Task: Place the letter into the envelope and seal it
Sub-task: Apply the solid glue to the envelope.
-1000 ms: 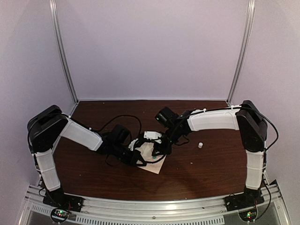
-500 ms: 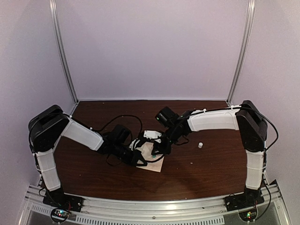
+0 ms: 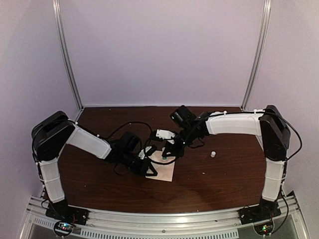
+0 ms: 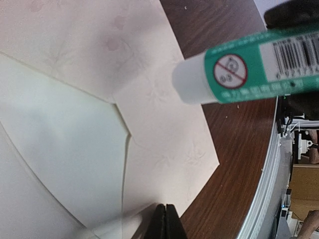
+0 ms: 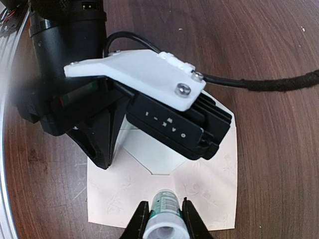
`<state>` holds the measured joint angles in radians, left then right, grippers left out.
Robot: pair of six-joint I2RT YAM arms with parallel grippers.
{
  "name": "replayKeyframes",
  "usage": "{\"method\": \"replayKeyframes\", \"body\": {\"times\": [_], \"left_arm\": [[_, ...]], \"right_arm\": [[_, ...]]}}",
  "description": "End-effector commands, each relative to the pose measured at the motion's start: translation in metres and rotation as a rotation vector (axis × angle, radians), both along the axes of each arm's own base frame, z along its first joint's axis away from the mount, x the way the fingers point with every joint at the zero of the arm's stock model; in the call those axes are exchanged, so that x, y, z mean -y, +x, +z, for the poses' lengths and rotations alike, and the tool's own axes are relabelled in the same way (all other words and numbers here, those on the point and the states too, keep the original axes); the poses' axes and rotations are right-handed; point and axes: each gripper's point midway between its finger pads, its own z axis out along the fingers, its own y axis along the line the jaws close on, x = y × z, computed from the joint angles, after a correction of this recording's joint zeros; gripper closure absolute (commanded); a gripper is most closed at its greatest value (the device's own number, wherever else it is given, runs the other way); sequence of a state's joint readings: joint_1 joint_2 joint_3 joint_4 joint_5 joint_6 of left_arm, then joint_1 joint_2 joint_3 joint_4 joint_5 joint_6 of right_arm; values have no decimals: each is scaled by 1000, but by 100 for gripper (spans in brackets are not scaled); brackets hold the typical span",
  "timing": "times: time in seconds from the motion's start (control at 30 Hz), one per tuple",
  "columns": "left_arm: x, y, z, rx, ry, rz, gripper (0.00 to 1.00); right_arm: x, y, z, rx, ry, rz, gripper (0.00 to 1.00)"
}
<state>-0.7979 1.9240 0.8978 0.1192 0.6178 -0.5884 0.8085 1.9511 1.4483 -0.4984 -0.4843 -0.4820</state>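
The cream envelope (image 3: 167, 172) lies flat on the table, pocket side up, with diagonal seams (image 5: 209, 179). A paler sheet, the letter (image 5: 149, 157), shows inside its V-shaped mouth, and also in the left wrist view (image 4: 60, 139). The flap is hidden under the left arm. My left gripper (image 4: 166, 208) is shut at the envelope's (image 4: 159, 129) side edge, where the paper lifts into the fingers; in the top view this gripper (image 3: 149, 170) is low over it. My right gripper (image 5: 163, 203) is shut on a green glue stick (image 5: 164, 209), held a little above the pocket (image 3: 164, 157).
A small white cap (image 3: 213, 154) lies on the brown table (image 3: 224, 184) to the right of the envelope. Black cables trail over the table behind the left wrist (image 3: 124, 127). The metal rail (image 4: 269, 189) marks the near table edge.
My right arm has drawn back slightly with the glue stick, its wrist higher. My left gripper has stayed almost where it was. The envelope has turned slightly.
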Motion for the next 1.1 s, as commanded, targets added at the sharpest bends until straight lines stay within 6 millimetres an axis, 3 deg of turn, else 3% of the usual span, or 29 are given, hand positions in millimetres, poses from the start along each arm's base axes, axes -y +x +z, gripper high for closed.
{"method": "replayKeyframes", "body": {"times": [0.0, 1.07], "left_arm": [[-8, -2, -18, -23, 68, 1, 100], [-8, -5, -19, -34, 59, -6, 100]], "right_arm": [[-7, -6, -3, -40, 29, 25, 100], [-10, -7, -42, -96, -23, 34, 100]]}}
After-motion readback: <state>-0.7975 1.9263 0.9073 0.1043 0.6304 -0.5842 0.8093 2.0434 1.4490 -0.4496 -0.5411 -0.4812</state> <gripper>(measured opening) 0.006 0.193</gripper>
